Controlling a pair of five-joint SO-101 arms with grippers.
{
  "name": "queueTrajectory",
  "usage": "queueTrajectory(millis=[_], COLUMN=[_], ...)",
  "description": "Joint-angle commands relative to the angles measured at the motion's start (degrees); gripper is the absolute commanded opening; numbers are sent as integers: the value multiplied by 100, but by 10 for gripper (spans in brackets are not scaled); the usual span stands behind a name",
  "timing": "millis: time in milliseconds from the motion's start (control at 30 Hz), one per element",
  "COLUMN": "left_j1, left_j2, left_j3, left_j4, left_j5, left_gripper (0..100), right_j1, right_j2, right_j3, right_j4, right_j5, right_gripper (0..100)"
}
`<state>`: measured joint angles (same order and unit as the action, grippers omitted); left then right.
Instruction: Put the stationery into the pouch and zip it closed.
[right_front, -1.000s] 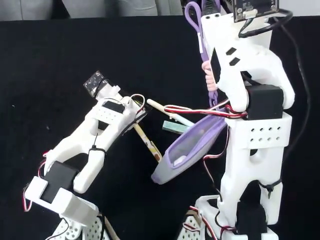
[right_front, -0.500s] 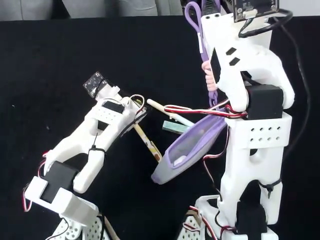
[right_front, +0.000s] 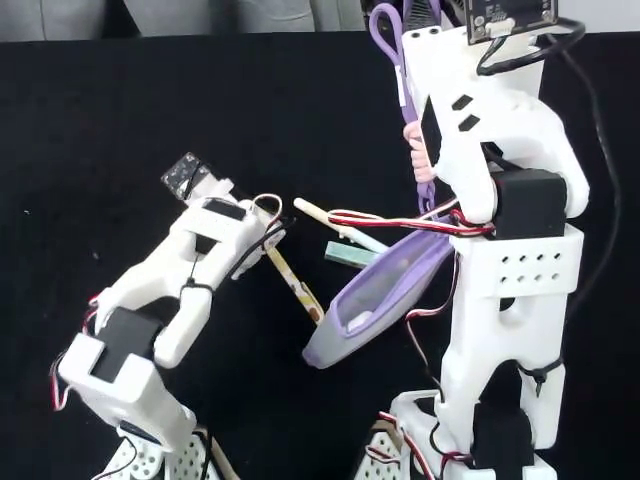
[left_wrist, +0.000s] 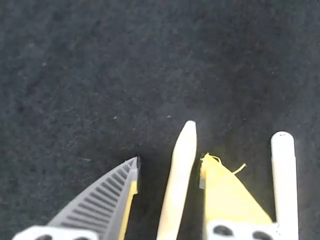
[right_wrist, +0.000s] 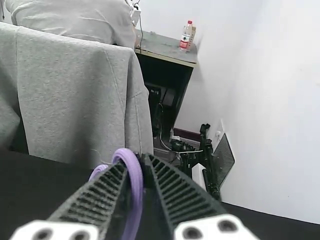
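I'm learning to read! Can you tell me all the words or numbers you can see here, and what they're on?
No text here can be read.
Label on the bottle: too small to read.
Marks on the pencil: too blurred to read.
Print on the circuit board: too small to read.

legible text: none | bottle (right_wrist: 187, 35) label: too small to read | camera board (right_front: 510, 15) print: unreadable

Open purple pouch (right_front: 385, 285), tilted; wooden pencil (right_front: 297, 287) and green eraser (right_front: 348, 255) just beside.
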<state>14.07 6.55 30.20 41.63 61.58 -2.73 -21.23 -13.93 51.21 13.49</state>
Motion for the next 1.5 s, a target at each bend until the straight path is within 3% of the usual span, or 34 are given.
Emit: queueTrajectory(millis=[0,267,467,767,933,1267,1467], left_j1=[48,48,-57,-1191,-1191,154,523], left_j2=[809,1152,1152,167,-932,-3473,-5134], left_j3=[-787,-1763,-2492,-4734,-5262,-4558,-3380], left_j4=[53,1073,2004,3780,3833,3807,2673], left_j5=[9,-185,-220,-237,-264,-1187,-2013], left_gripper=[191,31,30,30,30,29,29], right_j1=[44,44,44,44,44,44,44], right_j2=[-215,-215,-215,-215,-215,-215,-215], right_j3=[-101,-101,-101,-101,-119,-127,-127], right_j4=[0,0,0,0,0,0,0], right_j5=[62,62,62,62,62,62,62], right_gripper=[11,11,11,11,11,11,11])
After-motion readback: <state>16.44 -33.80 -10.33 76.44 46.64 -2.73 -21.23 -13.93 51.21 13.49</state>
